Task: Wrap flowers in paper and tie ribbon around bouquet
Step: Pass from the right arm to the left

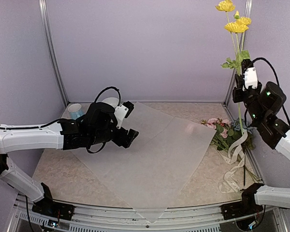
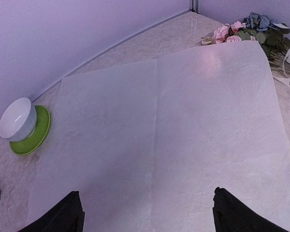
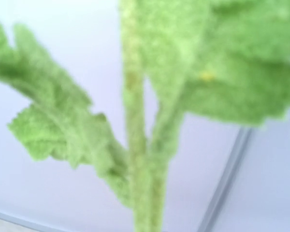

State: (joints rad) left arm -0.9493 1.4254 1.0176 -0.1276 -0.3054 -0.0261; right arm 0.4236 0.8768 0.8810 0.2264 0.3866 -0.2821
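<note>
Green-leaved yellow stem (image 3: 137, 159) stands upright, clamped in the right gripper (image 1: 240, 89). Below it on the worktop (image 1: 53, 169) lie the other flowers (image 1: 221, 129) and the ribbon (image 1: 235, 151), its print too small to read. The left gripper (image 1: 127, 124), jaws apart, hovers over the flat paper (image 1: 154, 159).

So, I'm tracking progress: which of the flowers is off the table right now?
The yellow-bloomed stem, held upright in the right hand; the pink roses and blue cluster lie on the table beside the paper.
</note>
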